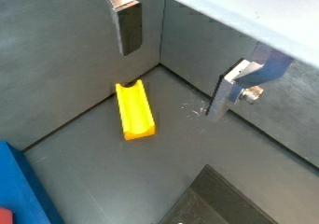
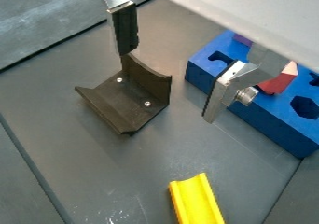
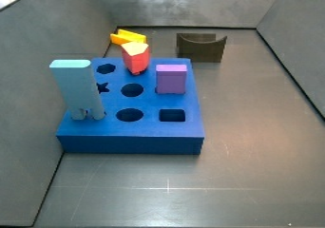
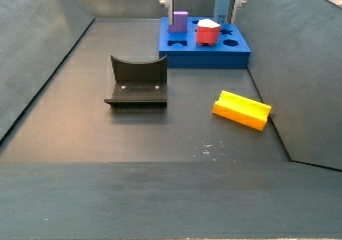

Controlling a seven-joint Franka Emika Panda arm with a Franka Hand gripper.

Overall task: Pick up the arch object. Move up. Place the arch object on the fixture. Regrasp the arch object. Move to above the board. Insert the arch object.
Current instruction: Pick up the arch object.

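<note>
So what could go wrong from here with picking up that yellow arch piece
The arch object lies flat close to the side wall, so a finger of the descending gripper may clip the wall. The gripper is open and empty above the floor, not yet over the piece; a misaligned descent could push it instead of straddling it. Gripped off-centre, the long piece might tilt when lifted towards the fixture.
</note>
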